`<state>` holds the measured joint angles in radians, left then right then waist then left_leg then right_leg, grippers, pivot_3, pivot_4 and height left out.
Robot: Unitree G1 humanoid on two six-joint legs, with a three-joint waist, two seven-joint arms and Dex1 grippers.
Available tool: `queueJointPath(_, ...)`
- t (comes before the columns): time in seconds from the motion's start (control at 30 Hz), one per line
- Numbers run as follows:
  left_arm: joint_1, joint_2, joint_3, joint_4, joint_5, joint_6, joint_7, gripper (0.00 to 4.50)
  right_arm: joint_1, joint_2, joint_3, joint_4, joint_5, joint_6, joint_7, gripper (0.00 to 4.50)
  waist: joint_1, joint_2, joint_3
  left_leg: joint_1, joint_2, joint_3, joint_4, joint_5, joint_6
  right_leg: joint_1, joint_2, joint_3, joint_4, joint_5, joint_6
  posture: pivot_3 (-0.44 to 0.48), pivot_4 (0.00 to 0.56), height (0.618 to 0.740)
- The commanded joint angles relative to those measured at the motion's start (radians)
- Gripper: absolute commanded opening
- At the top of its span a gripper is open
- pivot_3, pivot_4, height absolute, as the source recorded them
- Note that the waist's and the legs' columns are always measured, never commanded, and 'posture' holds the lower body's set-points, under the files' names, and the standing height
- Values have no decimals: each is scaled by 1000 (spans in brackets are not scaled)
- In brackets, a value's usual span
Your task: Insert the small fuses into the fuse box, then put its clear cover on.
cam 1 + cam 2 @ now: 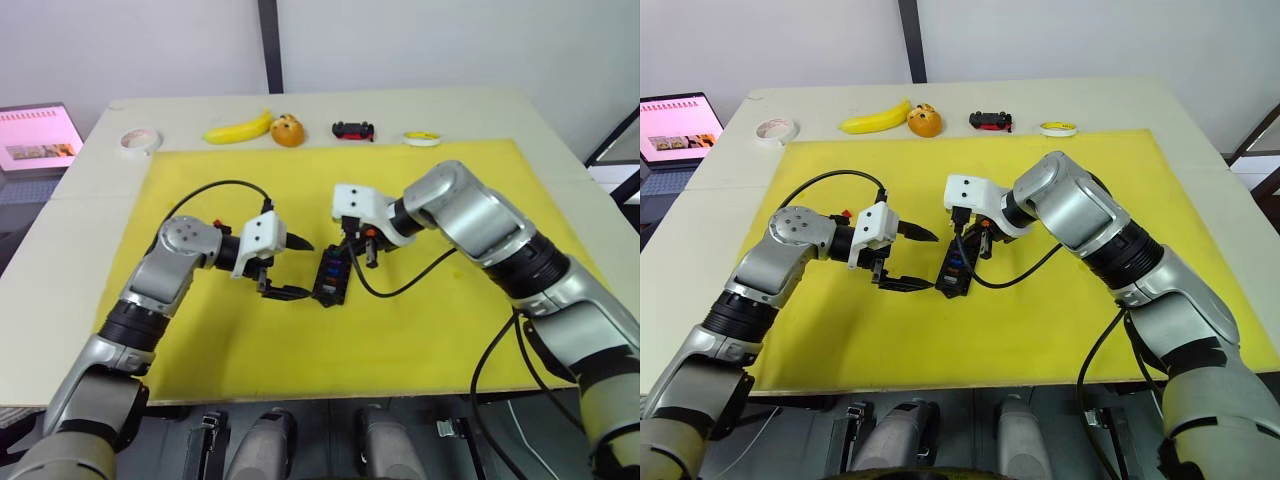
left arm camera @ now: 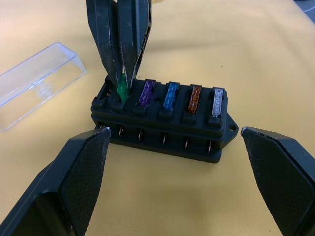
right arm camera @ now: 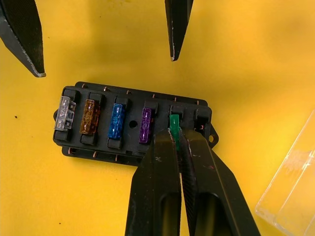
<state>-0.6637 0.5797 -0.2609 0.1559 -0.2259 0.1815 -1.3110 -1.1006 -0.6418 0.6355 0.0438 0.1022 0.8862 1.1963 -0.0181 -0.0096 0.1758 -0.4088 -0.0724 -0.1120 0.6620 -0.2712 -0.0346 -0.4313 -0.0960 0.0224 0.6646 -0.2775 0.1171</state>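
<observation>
Fuse box (image 3: 133,125) sits on the yellow mat (image 1: 420,330) near mat centre, between the two grippers. Right gripper (image 3: 176,135) is pinched onto the green fuse (image 3: 174,124), fingers closed tight on it, fuse upright in the second slot from one end of the box; the end slot beside it is empty. Four fuses already seated in the same row: purple fuse (image 3: 146,125), blue fuse (image 3: 116,120), orange-brown fuse (image 3: 89,116), grey fuse (image 3: 65,112) (grey one looks nearly clear). Left gripper (image 2: 172,172) spread wide, both fingers off the same long side of the box, not touching it, nothing held. Clear cover (image 2: 34,88) lies flat on the mat just beside the box, at the green-fuse end, apart from it. Far table edge off the mat: banana (image 1: 240,128), orange (image 1: 288,130), toy car (image 1: 354,130), tape roll (image 1: 139,141).
</observation>
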Motion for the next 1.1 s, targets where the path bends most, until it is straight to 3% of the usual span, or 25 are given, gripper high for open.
queueJointPath(0.03,-16,-2,14,-15,4,-16,3,4470,3,10,-8,-5,-16,1,5,0,0,0,0,0,0,0,0,0,0,0,0,0,0,0,0,0,150,740)
queueJointPath(0.33,-9,-3,14,-20,2,-15,6,4470,5,10,-18,-11,-15,10,8,0,-1,0,0,0,0,0,0,0,0,0,0,0,0,0,0,0,150,740)
queueJointPath(0.43,-9,-3,12,-20,2,-16,5,4500,3,7,-35,-23,-13,4,5,1067,0,0,0,0,0,0,0,0,0,0,0,0,0,0,0,0,150,740)
queueJointPath(0.57,-9,-3,12,-20,2,-16,4,4500,-16,-1,-77,-50,-3,22,-1,3027,0,0,0,0,0,0,0,0,0,0,0,0,0,0,0,0,150,740)
queueJointPath(0.8,-5,3,13,-27,-1,-18,-4,4500,6,-52,-197,-134,56,56,4,3027,2,0,0,0,0,0,0,0,0,0,0,0,0,0,0,0,150,740)
queueJointPath(0.97,0,6,13,-36,-2,-20,-11,4500,202,13,-407,-175,175,-41,-67,3027,3,-1,-1,0,0,-1,1,0,0,1,0,-1,0,0,0,0,150,740)
queueJointPath(1.07,-5,5,15,-30,-2,-21,-10,4500,325,76,-485,-201,224,-119,-112,2207,2,-1,-1,0,0,0,1,0,0,1,0,0,0,0,0,0,150,740)
queueJointPath(1.1,-6,4,15,-27,-1,-22,-10,4500,359,102,-502,-212,239,-131,-133,1753,2,-1,-1,0,0,0,1,0,0,1,0,0,1,0,0,0,150,740)
